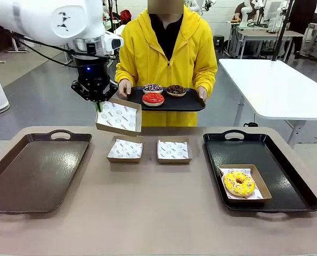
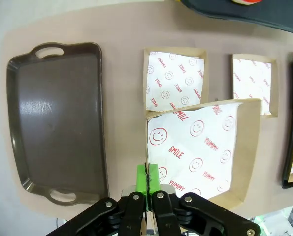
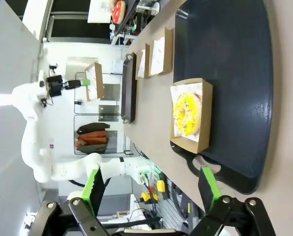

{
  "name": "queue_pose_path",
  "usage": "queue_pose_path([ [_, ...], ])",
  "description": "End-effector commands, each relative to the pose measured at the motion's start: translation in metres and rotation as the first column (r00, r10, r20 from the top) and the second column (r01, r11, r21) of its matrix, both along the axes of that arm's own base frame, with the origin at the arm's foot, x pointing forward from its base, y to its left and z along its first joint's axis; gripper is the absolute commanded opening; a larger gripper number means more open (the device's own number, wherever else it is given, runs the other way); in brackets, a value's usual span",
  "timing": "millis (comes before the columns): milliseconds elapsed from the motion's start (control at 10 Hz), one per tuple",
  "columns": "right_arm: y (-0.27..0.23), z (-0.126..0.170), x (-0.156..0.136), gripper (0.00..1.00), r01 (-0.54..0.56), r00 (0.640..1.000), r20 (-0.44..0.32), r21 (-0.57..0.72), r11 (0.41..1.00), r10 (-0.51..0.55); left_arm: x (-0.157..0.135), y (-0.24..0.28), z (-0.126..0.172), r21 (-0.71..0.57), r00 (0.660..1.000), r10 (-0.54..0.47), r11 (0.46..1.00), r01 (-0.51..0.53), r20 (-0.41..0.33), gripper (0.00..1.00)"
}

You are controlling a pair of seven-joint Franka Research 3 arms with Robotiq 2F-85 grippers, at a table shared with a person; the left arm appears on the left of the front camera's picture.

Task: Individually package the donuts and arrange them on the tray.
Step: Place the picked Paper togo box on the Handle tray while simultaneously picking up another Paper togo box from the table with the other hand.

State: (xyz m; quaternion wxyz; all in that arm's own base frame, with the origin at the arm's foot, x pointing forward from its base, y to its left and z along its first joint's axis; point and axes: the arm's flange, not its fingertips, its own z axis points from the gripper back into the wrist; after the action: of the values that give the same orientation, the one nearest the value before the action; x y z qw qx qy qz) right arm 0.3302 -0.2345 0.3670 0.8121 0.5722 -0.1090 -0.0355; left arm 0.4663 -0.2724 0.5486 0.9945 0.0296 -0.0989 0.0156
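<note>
Now, at the left of the table (image 1: 158, 224) lies a brown tray (image 1: 38, 170). Just right of it, up in the air, the left claw (image 1: 98, 102) has its green pads pressed together on the rim of a paper-lined cardboard box (image 1: 119, 116), pinching it so that it hangs tilted above the table. Below, a second box (image 1: 125, 149) and a third box (image 1: 174, 150) sit side by side on the tabletop. Across the table a person (image 1: 166, 48) holds a small black tray (image 1: 187, 104) carrying the red donut (image 1: 153, 98), the dark donut with pale sprinkles (image 1: 153, 88) and the chocolate donut (image 1: 176, 90). To the right, a large black tray (image 1: 275, 154) rests on the table, and on it the yellow donut (image 1: 239, 183) lies in its own box (image 1: 260, 184). The right claw (image 3: 151, 184) stands spread wide apart, beyond the tray's handle end.
</note>
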Motion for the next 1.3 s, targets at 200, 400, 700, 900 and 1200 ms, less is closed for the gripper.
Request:
queue_pose_path([
  [200, -0.005, 0.001, 0.005, 1.00, 0.015, 0.999, 0.033, -0.025, 1.000, -0.015, 0.029, -0.017, -0.001, 0.008, 0.998, 0.053, 0.999, -0.053, -0.032, 0.00],
  [400, -0.007, -0.003, 0.005, 1.00, -0.004, 1.000, 0.006, -0.013, 1.000, 0.004, 0.025, -0.012, -0.011, -0.002, 0.999, 0.019, 1.000, -0.019, -0.038, 0.00],
  [700, -0.007, -0.003, 0.005, 1.00, -0.004, 1.000, 0.006, -0.013, 1.000, 0.004, 0.025, -0.012, -0.011, -0.002, 0.999, 0.019, 1.000, -0.019, -0.038, 0.00],
  [900, -0.007, -0.003, 0.005, 1.00, -0.004, 1.000, 0.006, -0.013, 1.000, 0.004, 0.025, -0.012, -0.011, -0.002, 0.999, 0.019, 1.000, -0.019, -0.038, 0.00],
  [1200, -0.007, -0.003, 0.005, 1.00, -0.004, 1.000, 0.006, -0.013, 1.000, 0.004, 0.025, -0.012, -0.011, -0.002, 0.999, 0.019, 1.000, -0.019, -0.038, 0.00],
])
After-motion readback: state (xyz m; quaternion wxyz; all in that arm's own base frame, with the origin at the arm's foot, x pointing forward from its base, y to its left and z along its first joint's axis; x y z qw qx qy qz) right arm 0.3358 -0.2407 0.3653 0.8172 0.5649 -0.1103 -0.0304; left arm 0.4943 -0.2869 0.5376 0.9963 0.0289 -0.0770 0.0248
